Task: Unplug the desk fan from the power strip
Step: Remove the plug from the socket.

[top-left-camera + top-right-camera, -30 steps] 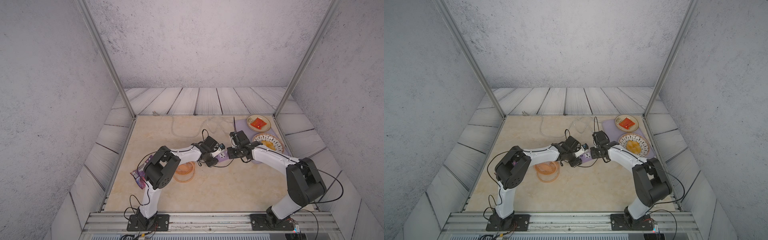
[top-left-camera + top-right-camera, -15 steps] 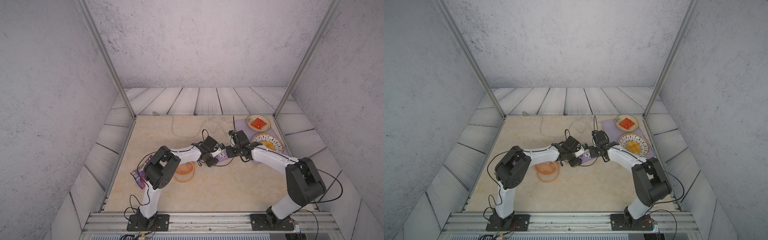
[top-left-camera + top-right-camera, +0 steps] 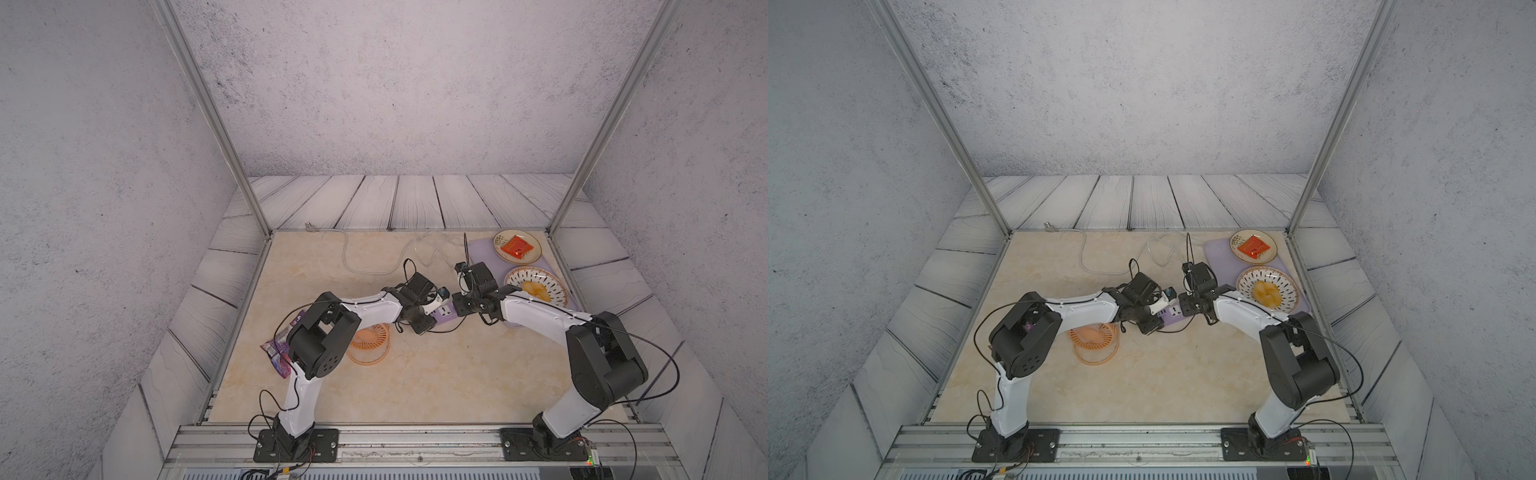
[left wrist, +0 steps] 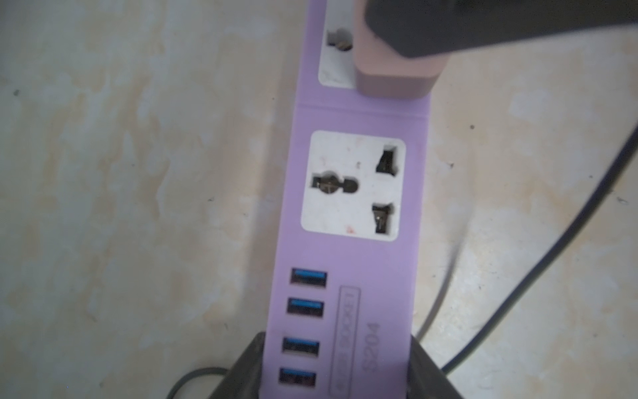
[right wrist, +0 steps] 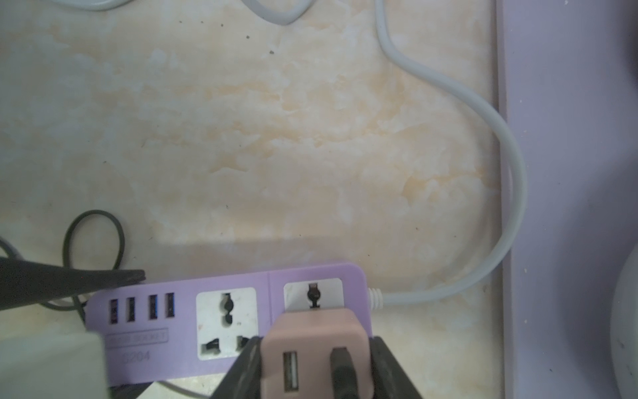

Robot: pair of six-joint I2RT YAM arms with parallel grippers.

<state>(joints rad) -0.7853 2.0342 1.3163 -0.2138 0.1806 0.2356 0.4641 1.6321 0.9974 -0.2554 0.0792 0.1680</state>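
The plug [image 5: 310, 331] sits in the power strip [image 4: 352, 269], middle of the desk [image 3: 415, 386]; my right gripper [image 5: 316, 366] pinches it, my left gripper [image 4: 336, 366] clamps its USB end; the desk fan [image 3: 370, 338] lies nearby. Pull-out remains.

1. Left arm [image 3: 368, 309]: rises from its base at the near edge, folds at a raised black elbow, and sends its white forearm forward and inward.
2. Left gripper [image 4: 336, 374]: angled down, with its dark fingers [image 4: 247, 369] pressed against opposite long sides of the power strip [image 4: 348, 255] in a firm clamp.
3. Right arm [image 3: 540, 318]: mirrors that pose, elbow raised and forearm reaching forward and inward.
4. Right gripper [image 5: 316, 374]: fingers [image 5: 393, 376] closed tight on either side of the plug [image 5: 310, 331].
5. In both top views the two grippers lie near each other at mid-table.
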